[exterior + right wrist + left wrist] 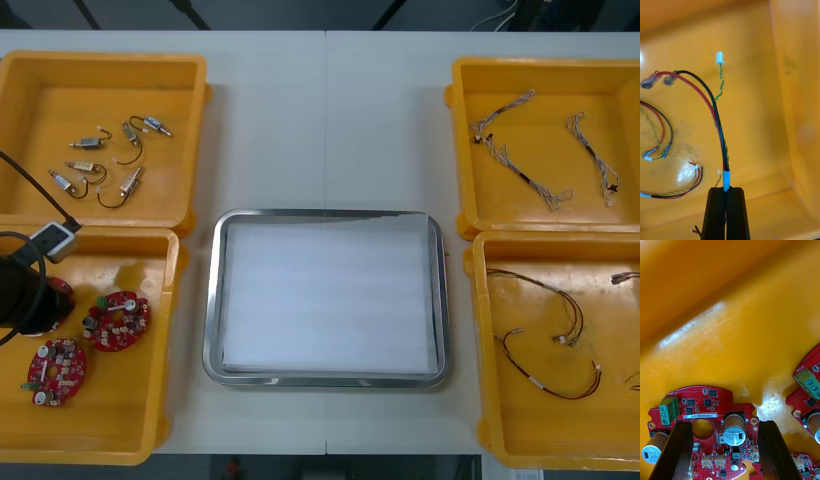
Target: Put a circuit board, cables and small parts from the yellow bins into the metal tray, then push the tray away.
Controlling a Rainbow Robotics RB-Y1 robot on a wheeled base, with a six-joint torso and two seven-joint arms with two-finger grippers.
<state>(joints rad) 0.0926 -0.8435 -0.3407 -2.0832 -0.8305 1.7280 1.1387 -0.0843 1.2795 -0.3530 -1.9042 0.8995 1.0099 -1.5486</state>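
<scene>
Found the left hand (pixel 724 423) low in the near left yellow bin (pixel 150 420), spread wide, one finger at each side of a round red circuit board (pixel 707 405). Could not tell contact from a near miss. Saw the board lying flat right under the hand, its green terminal block just beyond one finger and a second board (pixel 808 397) close by past the other. Judged a straight close enough there, with no turn of the wrist. Found the right hand (pixel 726 188) in the near right bin (pixel 790 112), pressed together on a red and black cable (pixel 715 108), pinching it at its white sleeve. Traced the cable's long axis straight away from the fingertips, then curving aside to two plugs, a thin green strand alongside. Noted other cables (pixel 662 131) loose on the bin floor beside it. Placed the metal tray (pixel 212 300) on the table (pixel 325 130) between the two near bins, white inside and bare, inward from each hand. Reckoned the right hand nearer to a delivery, needing a lift and a carry toward the robot's left. Saw small metal parts (pixel 105 160) and twisted cables (pixel 520 150) in the far bins beyond.
</scene>
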